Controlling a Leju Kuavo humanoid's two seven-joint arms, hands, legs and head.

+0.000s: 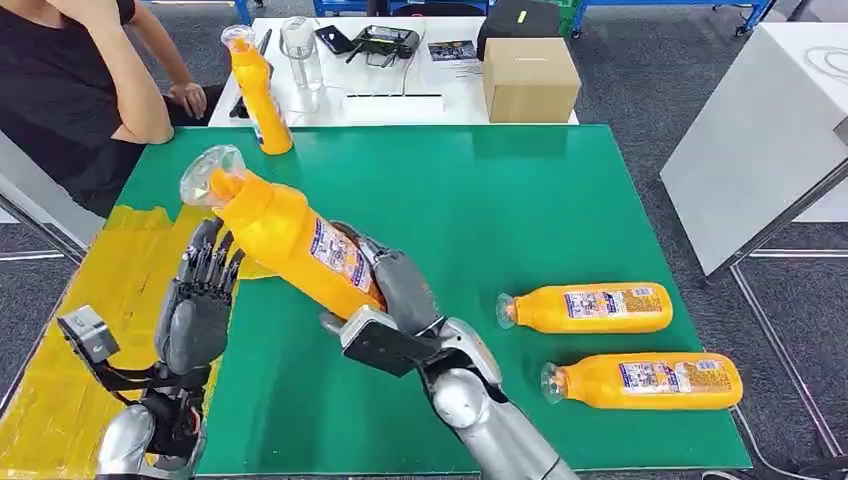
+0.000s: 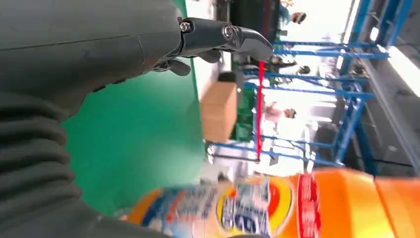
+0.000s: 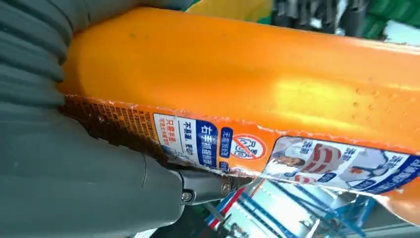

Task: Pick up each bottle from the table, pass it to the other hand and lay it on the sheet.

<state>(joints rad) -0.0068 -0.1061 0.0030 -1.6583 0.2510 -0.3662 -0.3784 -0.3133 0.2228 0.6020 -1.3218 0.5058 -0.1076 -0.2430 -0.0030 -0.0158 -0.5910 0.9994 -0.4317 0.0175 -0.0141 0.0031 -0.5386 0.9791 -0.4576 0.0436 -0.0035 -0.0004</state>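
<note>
My right hand grips an orange bottle by its lower body and holds it tilted above the green table, clear cap pointing up and left. The same bottle presses against the right hand's thumb in the right wrist view. My left hand stands open just left of the bottle, fingers spread upward, near the yellow sheet. The left wrist view shows the bottle close past the left hand's fingers. Two more orange bottles lie on their sides at the right.
Another orange bottle stands upright at the table's far left edge. A person in black sits at the far left. A white table behind carries a cardboard box, a clear bottle and devices. A white panel stands at right.
</note>
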